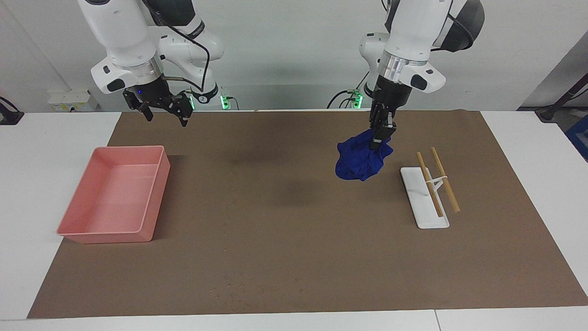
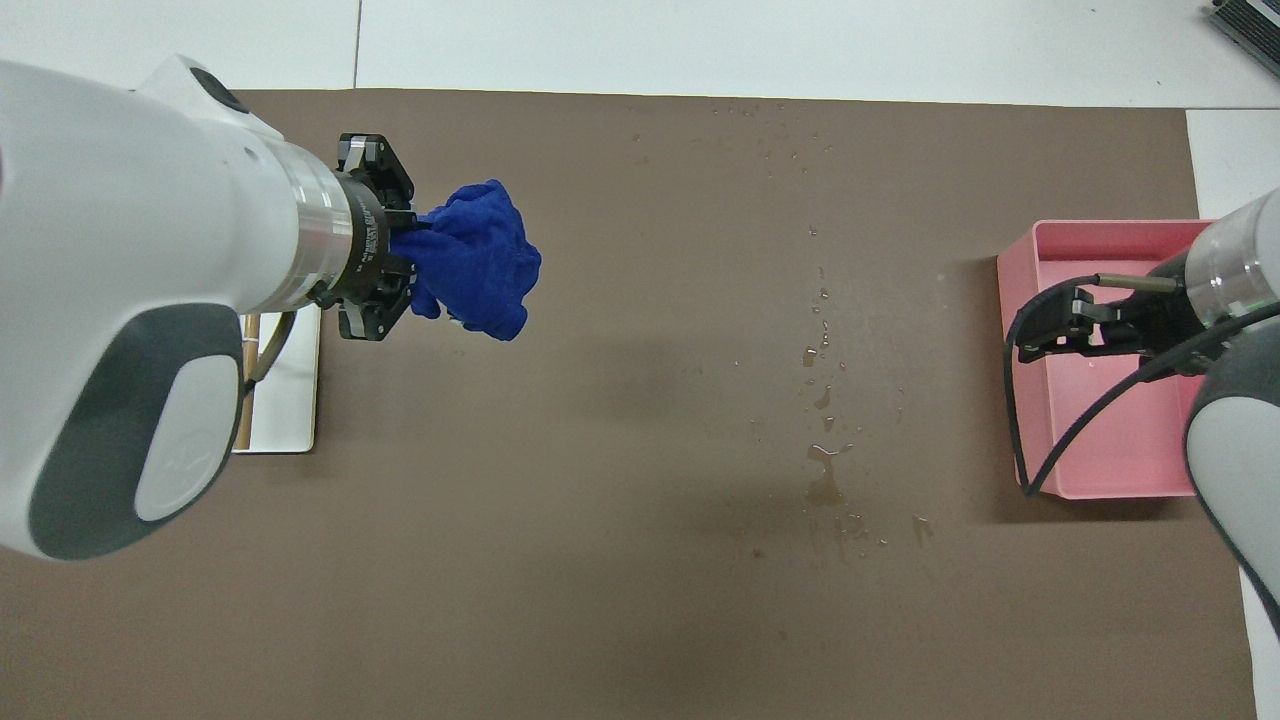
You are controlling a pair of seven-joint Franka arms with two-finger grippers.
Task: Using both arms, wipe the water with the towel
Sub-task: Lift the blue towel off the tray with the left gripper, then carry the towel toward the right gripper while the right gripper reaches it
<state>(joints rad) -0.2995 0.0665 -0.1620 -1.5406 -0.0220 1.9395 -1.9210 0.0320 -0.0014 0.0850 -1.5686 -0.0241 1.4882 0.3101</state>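
clearly the towel (image 1: 360,158) is soft and light; it hangs as a limp bundle right of centre in the facing view, pinched at its top by the left gripper (image 1: 379,139) jaws. a wider hold would spread it. the right gripper (image 1: 165,112) waits at upper left, jaws apart.

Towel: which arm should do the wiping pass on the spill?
Probably left: its claw holds the blue towel above the mat. The right claw waits empty and open above the pink tray.
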